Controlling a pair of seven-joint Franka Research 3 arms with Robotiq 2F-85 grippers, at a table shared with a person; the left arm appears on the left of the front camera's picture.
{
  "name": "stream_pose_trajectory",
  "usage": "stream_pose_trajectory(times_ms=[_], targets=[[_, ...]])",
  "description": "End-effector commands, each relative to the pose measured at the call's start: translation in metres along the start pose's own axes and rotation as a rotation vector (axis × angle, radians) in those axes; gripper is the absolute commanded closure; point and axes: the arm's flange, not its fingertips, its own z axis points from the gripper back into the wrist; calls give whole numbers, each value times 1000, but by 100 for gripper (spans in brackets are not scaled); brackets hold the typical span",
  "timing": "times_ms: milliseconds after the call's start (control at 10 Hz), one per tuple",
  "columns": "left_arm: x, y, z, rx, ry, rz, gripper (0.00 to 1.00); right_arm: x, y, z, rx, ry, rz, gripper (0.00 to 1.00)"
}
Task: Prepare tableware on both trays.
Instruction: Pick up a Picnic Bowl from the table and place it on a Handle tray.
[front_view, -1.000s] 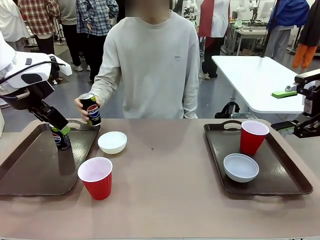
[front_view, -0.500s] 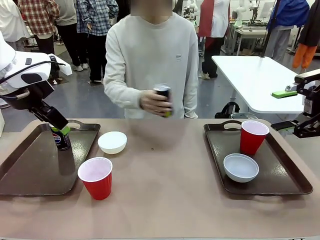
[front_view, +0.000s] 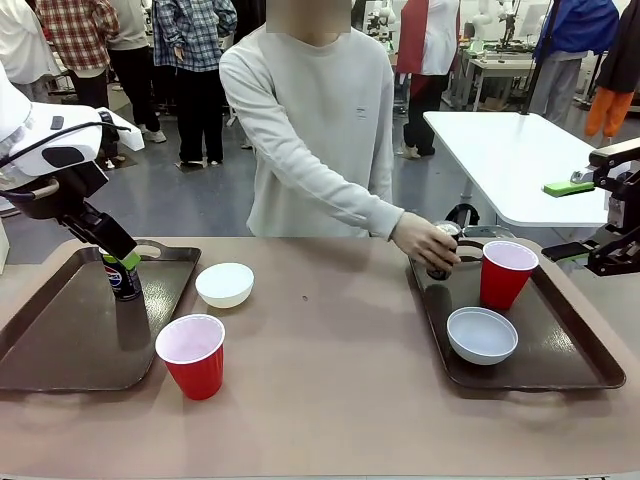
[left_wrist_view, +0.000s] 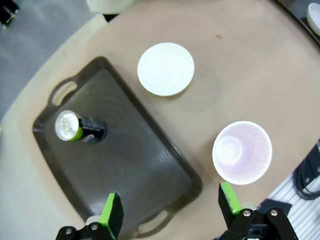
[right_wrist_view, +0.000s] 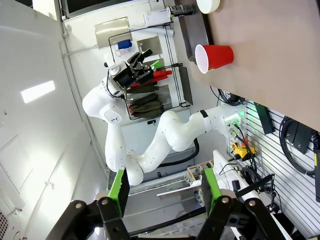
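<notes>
On the left tray one dark can stands upright near the far end. My left gripper hangs open above that tray, apart from the can. A white bowl and a red cup sit on the bare table beside the tray. The right tray holds a red cup and a white bowl. The person's hand grips a second can at that tray's far left corner. My right gripper is open, off to the tray's right.
The person stands at the far side, one arm stretched across toward the right tray. A white table and other people stand behind. The right wrist view looks sideways past the table edge at the left arm, the red cup and the bowl.
The person's hand has carried the second can from beside the left tray across to the far left corner of the right tray. Neither arm has moved.
</notes>
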Motion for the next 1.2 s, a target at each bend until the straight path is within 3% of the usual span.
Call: stream_pose_trajectory(times_ms=[0, 300, 500, 700, 800, 900, 1100], targets=[[0, 0, 0, 0, 0, 0, 0, -2, -3, 3, -15, 15, 12, 24], [30, -13, -33, 5, 23, -8, 0, -2, -3, 3, -15, 15, 12, 24], [50, -27, -64, 7, 4, 31, 0, -2, -3, 3, -15, 15, 12, 24], [69, -38, -96, 49, 54, 90, 0, -2, -3, 3, -15, 15, 12, 24], [75, -42, -101, 38, 56, 115, 0, -2, -3, 3, -15, 15, 12, 24], [53, -34, -81, -4, 27, 37, 0, -2, -3, 3, -15, 15, 12, 24], [53, -34, -81, -4, 27, 37, 0, -2, -3, 3, -15, 15, 12, 24]])
